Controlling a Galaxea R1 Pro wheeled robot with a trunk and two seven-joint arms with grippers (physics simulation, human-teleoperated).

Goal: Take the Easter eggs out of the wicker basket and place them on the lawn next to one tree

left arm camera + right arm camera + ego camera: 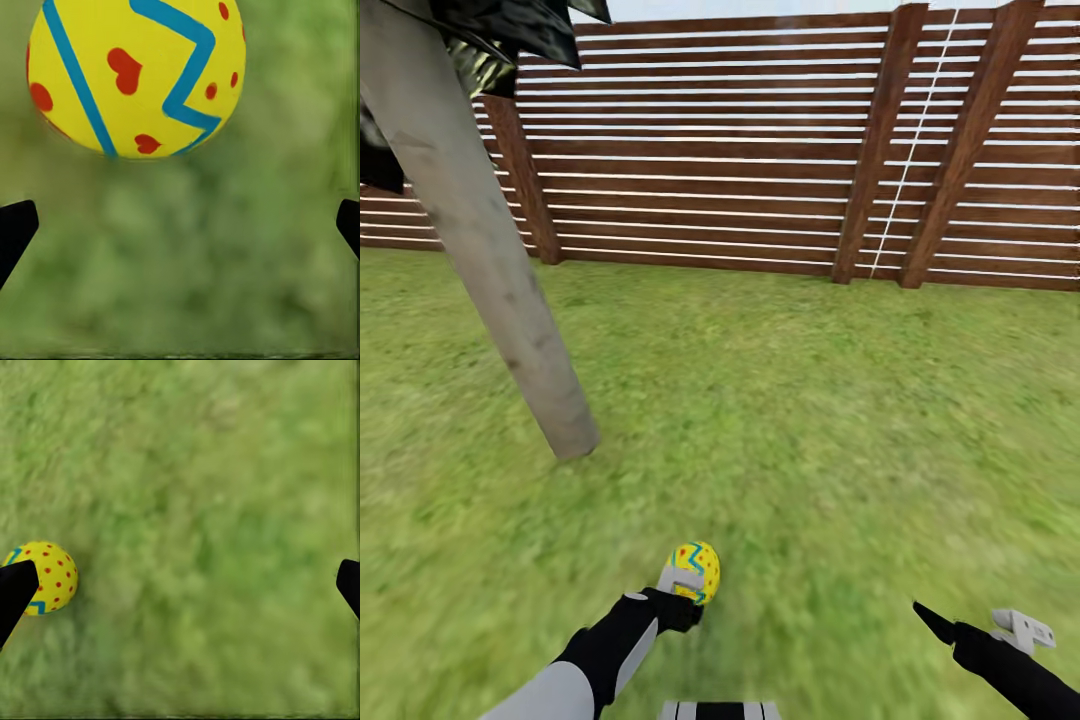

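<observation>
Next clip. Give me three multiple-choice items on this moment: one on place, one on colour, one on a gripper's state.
1. Where does the tree trunk stand from the egg?
A. ahead and to the left
B. ahead and to the right
C. behind a fence post

2. What colour are the egg's zigzag bands?
A. green
B. blue
C. white

3. How are the left gripper's fingers?
A. clamped on the egg
B. shut on nothing
C. spread wide

Key: 1 A, the head view shows the trunk meeting the lawn up-left of the egg. 2 B, blue bands on yellow. 3 C, fingertips at opposite edges of the left wrist view.
</observation>
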